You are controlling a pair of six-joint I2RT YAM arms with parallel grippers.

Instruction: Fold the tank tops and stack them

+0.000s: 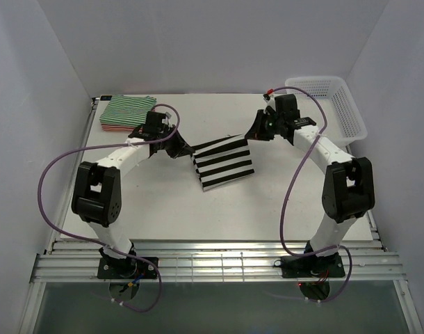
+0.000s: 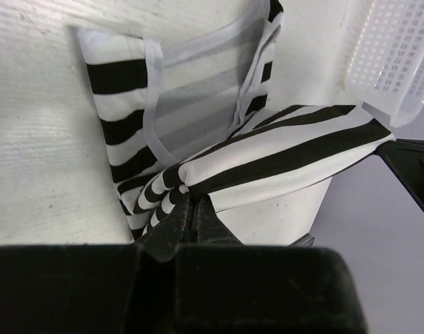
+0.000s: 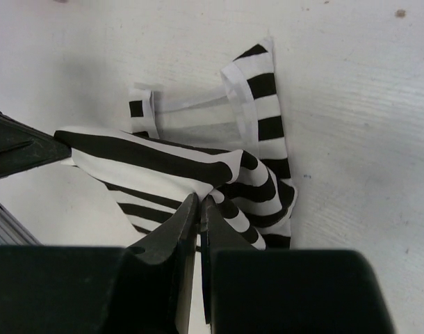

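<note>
The black-and-white tank top [image 1: 224,163] lies in the middle of the table, with its far edge lifted and stretched between both grippers. My left gripper [image 1: 178,147] is shut on its left corner, and in the left wrist view the fingertips [image 2: 192,202] pinch the striped cloth [image 2: 281,149]. My right gripper [image 1: 256,129] is shut on the right corner, and in the right wrist view it [image 3: 200,200] pinches the cloth [image 3: 163,167]. The green-and-white top [image 1: 131,109] lies folded at the back left on the red-and-white top [image 1: 115,127], of which only an edge shows.
A white plastic lattice basket [image 1: 333,101] stands at the back right by the wall; it also shows in the left wrist view [image 2: 396,56]. White walls close in the table on three sides. The table's slatted front edge [image 1: 212,261] runs by the arm bases.
</note>
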